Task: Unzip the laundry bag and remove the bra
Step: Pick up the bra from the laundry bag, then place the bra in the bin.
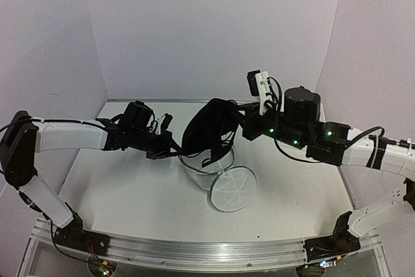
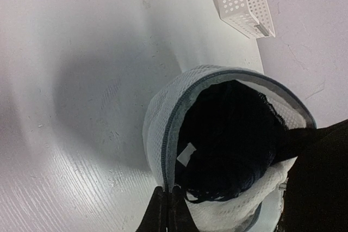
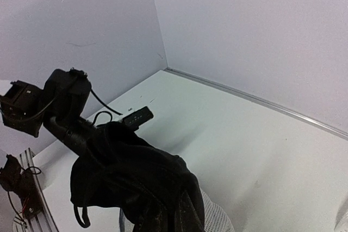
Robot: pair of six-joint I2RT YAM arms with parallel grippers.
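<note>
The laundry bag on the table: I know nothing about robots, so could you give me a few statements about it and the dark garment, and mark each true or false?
1. The laundry bag is unzipped, and its round lid hangs open to one side. True.
2. The bra lies flat on the table beside the bag. False: the right gripper holds it up over the bag's mouth.
3. The left gripper is pinched shut on the bag's rim. True.
4. The bra sits in the white basket. False: the basket stands apart from the bag, and the bra is at the bag's opening.
</note>
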